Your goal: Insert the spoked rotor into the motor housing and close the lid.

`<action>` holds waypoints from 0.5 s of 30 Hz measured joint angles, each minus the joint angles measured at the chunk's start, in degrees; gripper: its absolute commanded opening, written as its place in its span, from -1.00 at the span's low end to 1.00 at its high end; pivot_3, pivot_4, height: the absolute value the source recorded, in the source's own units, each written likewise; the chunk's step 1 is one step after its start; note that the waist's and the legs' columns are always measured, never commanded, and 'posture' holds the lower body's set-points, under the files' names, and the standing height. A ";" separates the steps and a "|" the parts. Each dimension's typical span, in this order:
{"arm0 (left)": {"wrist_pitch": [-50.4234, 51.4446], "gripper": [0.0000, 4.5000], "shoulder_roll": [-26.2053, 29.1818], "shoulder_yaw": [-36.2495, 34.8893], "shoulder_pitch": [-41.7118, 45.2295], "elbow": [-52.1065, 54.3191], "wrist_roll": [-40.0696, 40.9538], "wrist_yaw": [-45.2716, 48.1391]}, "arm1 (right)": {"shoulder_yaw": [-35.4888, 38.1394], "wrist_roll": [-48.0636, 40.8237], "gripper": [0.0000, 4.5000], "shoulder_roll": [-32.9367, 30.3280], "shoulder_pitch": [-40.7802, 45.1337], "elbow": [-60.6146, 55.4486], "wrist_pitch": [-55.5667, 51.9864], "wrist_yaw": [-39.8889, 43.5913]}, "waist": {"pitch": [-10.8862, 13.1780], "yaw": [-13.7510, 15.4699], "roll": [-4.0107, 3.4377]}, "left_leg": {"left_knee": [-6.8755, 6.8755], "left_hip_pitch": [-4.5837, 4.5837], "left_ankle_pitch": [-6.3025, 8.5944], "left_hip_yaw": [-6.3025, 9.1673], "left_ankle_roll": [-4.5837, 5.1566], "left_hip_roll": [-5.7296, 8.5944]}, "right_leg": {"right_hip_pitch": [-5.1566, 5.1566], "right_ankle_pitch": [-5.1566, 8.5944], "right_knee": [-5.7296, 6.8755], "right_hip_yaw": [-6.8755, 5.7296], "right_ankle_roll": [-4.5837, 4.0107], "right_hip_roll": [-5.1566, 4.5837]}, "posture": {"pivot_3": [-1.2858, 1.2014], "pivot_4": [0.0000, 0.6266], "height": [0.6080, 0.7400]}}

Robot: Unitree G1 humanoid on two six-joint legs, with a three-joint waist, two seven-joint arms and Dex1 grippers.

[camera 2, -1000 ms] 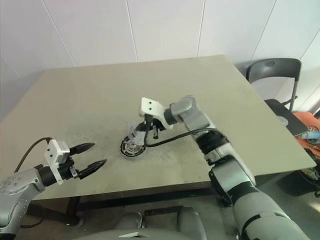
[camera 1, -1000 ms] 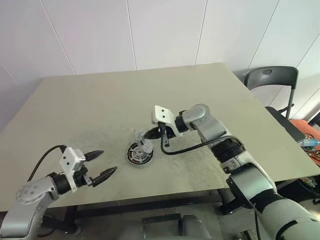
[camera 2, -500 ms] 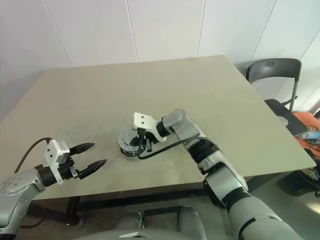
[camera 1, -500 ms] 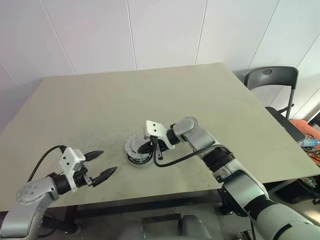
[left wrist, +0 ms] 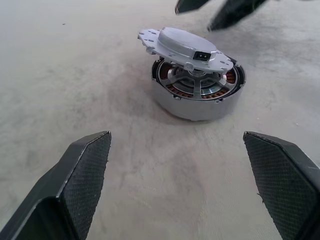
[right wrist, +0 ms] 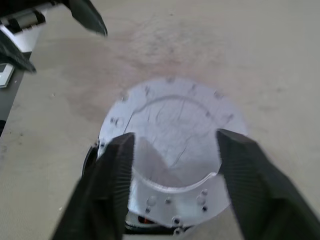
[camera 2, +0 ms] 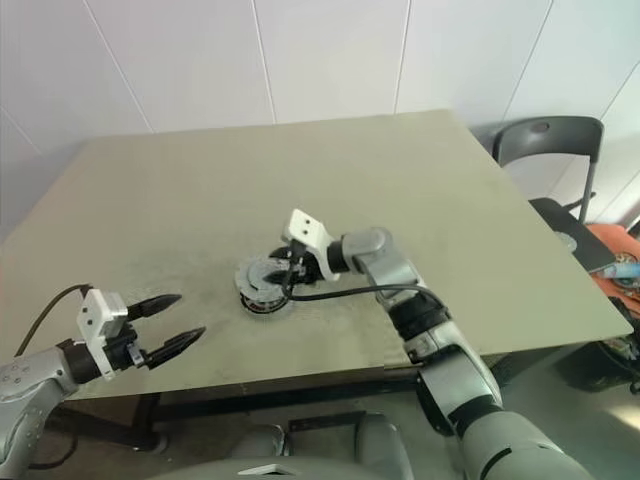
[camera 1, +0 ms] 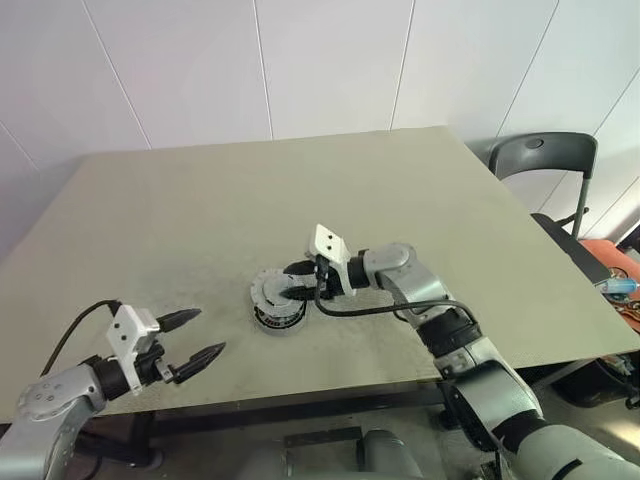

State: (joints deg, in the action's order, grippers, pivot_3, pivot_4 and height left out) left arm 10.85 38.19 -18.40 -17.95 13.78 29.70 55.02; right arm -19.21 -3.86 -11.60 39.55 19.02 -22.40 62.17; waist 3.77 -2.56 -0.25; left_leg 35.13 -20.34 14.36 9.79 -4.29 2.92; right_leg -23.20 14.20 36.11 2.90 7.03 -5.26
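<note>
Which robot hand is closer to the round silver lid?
The right. The right gripper sits right at the lid, fingers spread beside it. The left gripper hangs open near the table's front edge, well away.

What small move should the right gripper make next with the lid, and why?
Probably nudge the lid level and centred on the housing. It lies tilted, one edge raised and overhanging, windings showing beneath. The right gripper is open just over it, so a light push seems within reach.

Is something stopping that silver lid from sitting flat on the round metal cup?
Nothing visible lies between them. The lid rests tilted on the motor housing, one edge raised and overhanging, with windings showing beneath. The right gripper is open just above it.
</note>
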 measured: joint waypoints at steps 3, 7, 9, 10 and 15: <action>-0.03 1.00 0.10 -0.55 -0.03 0.04 0.18 0.17 | -0.07 -0.53 0.99 0.53 -1.04 -1.62 -0.61 -0.32 | 0.00 -0.02 0.00 | 0.01 0.03 0.00 0.00 0.00 0.00 | 0.03 0.00 0.01 0.00 -0.01 0.00 | 0.03 -1.00 1.00; -0.01 1.00 0.08 -0.37 0.03 0.11 0.11 0.25 | -0.30 -0.99 0.99 1.51 -1.21 -2.33 -0.96 -1.09 | 0.00 -0.04 0.00 | 0.00 0.02 0.00 0.00 0.00 0.00 | 0.01 -0.01 0.00 0.00 -0.02 0.00 | 0.03 -1.00 1.00; 0.02 1.00 0.03 -0.31 0.15 0.25 0.11 0.13 | -0.44 -0.95 0.99 1.87 -1.21 -2.38 -0.88 -1.79 | 0.00 -0.01 0.00 | -0.01 0.01 0.00 0.00 0.00 0.00 | 0.00 -0.02 -0.01 0.00 -0.02 0.00 | 0.03 -1.00 1.00; 0.02 1.00 0.01 -0.29 0.21 0.30 0.11 0.08 | -0.62 -0.86 0.99 2.07 -1.20 -2.33 -0.67 -2.27 | 0.00 0.00 0.00 | -0.01 0.00 0.00 0.00 0.00 0.00 | 0.00 -0.02 -0.01 0.00 -0.03 0.00 | 0.03 -1.00 1.00; 0.04 1.00 -0.05 -0.27 0.07 0.66 0.11 0.09 | -2.32 0.52 0.99 2.71 -1.16 -0.19 1.58 -4.48 | 0.00 -0.02 0.00 | 0.00 0.01 0.00 0.00 0.00 0.00 | 0.01 -0.01 -0.01 0.00 -0.02 0.00 | 0.03 -1.00 1.00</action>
State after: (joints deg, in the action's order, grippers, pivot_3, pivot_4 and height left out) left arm 10.89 38.14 -18.67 -17.88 14.44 29.81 55.11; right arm -21.53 -3.34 -8.89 38.39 18.83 -20.82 57.70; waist 3.76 -2.58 -0.25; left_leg 35.13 -20.32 14.36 9.79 -4.29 2.91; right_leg -23.19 14.19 36.10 2.90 7.01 -5.26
